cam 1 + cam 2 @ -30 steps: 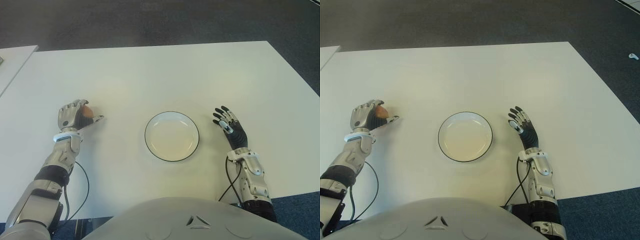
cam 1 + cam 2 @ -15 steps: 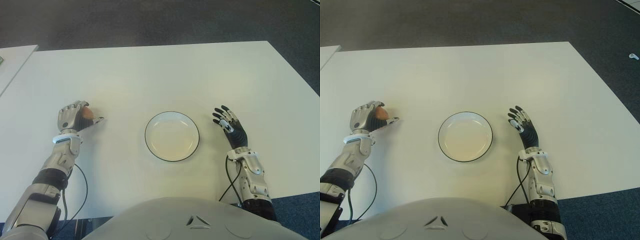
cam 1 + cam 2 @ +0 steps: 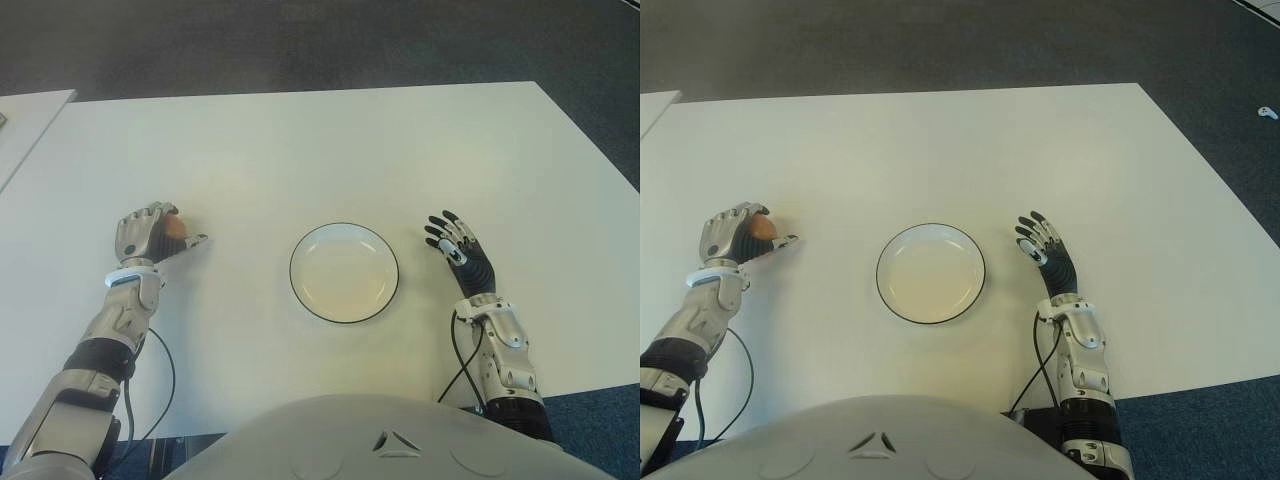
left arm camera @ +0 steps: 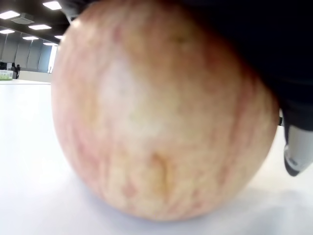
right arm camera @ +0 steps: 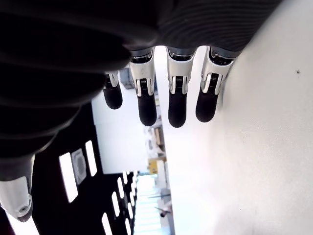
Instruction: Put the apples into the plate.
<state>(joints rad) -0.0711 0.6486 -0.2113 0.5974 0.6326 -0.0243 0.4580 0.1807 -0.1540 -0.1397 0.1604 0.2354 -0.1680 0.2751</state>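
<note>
At the left of the frame, the left hand (image 3: 148, 234) curls its fingers over an apple (image 3: 176, 226), holding it down on the white table (image 3: 330, 140); the wrist view shows the apple's underside touching the surface. In the centre sits the white plate (image 3: 344, 272) with a dark rim, nothing in it. To its right, the right hand (image 3: 458, 250) shows with fingers spread, holding nothing.
</note>
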